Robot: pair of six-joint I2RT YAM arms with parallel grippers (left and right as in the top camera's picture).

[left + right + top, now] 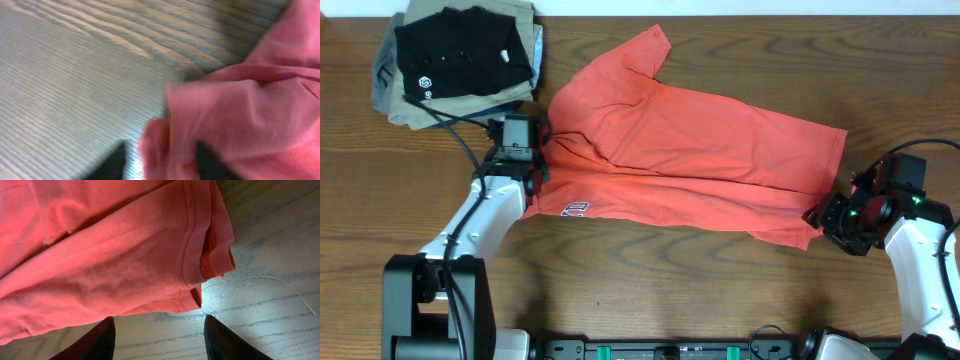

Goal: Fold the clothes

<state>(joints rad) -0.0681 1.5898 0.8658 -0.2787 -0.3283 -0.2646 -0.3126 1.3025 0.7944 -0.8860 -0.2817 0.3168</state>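
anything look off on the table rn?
Yes. The coral T-shirt lies askew, half-folded on a diagonal. One sleeve sticks out past its top edge, and the layers at the hem corner don't line up. Nothing is spilled or damaged.

A wooden table (650, 290) fills nearly all of the overhead view. Its top is dark brown, with grain running left to right in long streaks. Along the far edge a narrow pale strip (740, 6) shows beyond the wood; wall or floor, it cannot be told. The light is even and the shadows soft. In the right wrist view the wood carries a whitish glare (235, 287) crossed by fine scratches (285, 287). In the left wrist view the grain looks grey and blurred.
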